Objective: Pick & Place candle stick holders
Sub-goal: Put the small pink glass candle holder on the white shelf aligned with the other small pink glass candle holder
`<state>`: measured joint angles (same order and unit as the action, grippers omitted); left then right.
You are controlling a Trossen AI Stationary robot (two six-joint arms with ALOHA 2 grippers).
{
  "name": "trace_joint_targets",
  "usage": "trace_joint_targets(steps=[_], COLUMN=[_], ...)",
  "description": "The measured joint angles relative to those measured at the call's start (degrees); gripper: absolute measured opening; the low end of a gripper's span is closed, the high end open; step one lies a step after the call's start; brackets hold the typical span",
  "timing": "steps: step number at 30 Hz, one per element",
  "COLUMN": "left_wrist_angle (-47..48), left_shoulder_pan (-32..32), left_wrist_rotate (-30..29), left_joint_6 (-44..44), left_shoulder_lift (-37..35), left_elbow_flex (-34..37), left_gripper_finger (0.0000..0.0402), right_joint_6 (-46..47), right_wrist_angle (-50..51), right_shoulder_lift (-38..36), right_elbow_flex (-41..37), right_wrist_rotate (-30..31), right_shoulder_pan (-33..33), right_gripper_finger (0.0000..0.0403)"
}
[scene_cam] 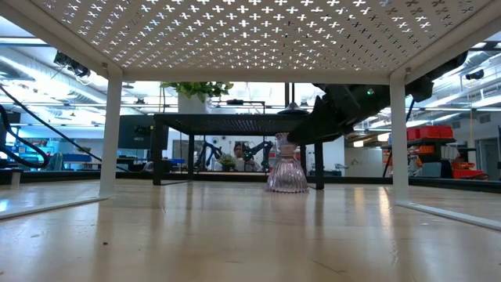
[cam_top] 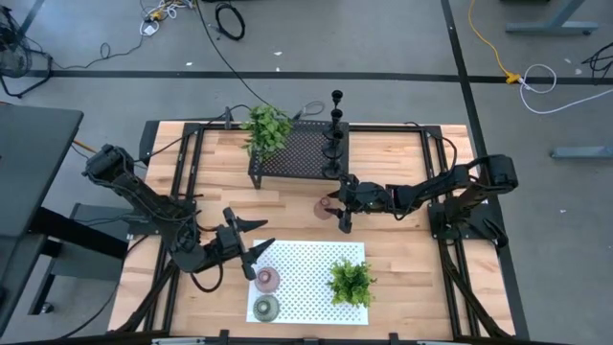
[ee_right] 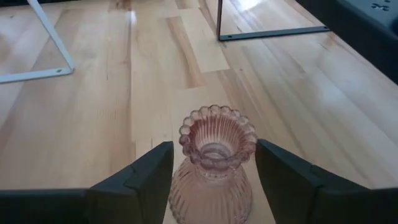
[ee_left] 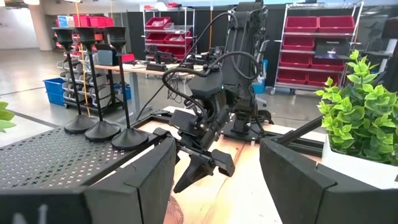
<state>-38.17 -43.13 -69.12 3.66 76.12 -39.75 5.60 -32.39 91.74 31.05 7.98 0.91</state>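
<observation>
A pink ribbed glass holder [ee_right: 214, 186] stands upright on its base on the wooden table; it also shows in the high view [cam_top: 327, 205] and the low view [scene_cam: 287, 168]. My right gripper [ee_right: 214, 148] is open, with one finger on each side of the holder, level with its neck. I see no plain touch. Three slim black holders [cam_top: 335, 134] stand on the black mesh rack. A second pink holder [cam_top: 266, 279] and an olive-green one [cam_top: 264, 307] stand on the white perforated shelf. My left gripper [cam_top: 263, 235] hangs open and empty by that shelf's far left corner.
The black mesh rack [cam_top: 292, 158] at the far middle carries a leafy plant [cam_top: 266, 127]. The white perforated shelf [cam_top: 311, 264] at the near middle carries another plant [cam_top: 351, 281]. Bare wood lies between the two racks and along the table's left and right sides.
</observation>
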Motion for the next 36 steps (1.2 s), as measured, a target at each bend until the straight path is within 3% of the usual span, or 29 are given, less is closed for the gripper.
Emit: trace_joint_targets(steps=[5, 15, 22, 28, 32, 36], left_wrist_angle=[0.3, 0.3, 0.3, 0.3, 0.3, 0.3], left_shoulder_pan=[0.0, 0.0, 0.0, 0.0, 0.0, 0.0], left_wrist_rotate=[0.0, 0.0, 0.0, 0.0, 0.0, 0.0], left_joint_6=[0.1, 0.2, 0.2, 0.2, 0.2, 0.2], left_shoulder_lift=[0.0, 0.0, 0.0, 0.0, 0.0, 0.0], left_elbow_flex=[0.0, 0.0, 0.0, 0.0, 0.0, 0.0], left_gripper_finger=[0.0234, 0.0234, 0.0234, 0.0234, 0.0234, 0.0234], right_joint_6=[0.2, -0.4, 0.4, 1.9, 2.4, 2.4], right_wrist_angle=[0.1, 0.8, 3.5, 3.5, 5.3, 11.7], right_shoulder_lift=[0.0, -0.2, -0.2, -1.0, -4.7, -10.9], right_elbow_flex=[0.0, 0.0, -0.1, -0.1, -0.1, -0.1], right_wrist_rotate=[0.3, 1.4, 2.5, -6.5, -8.6, -6.9], right_shoulder_pan=[0.0, 0.0, 0.0, 0.0, -0.1, -1.2], right_gripper_finger=[0.0183, 0.0009, 0.0027, 0.0027, 0.0027, 0.0022])
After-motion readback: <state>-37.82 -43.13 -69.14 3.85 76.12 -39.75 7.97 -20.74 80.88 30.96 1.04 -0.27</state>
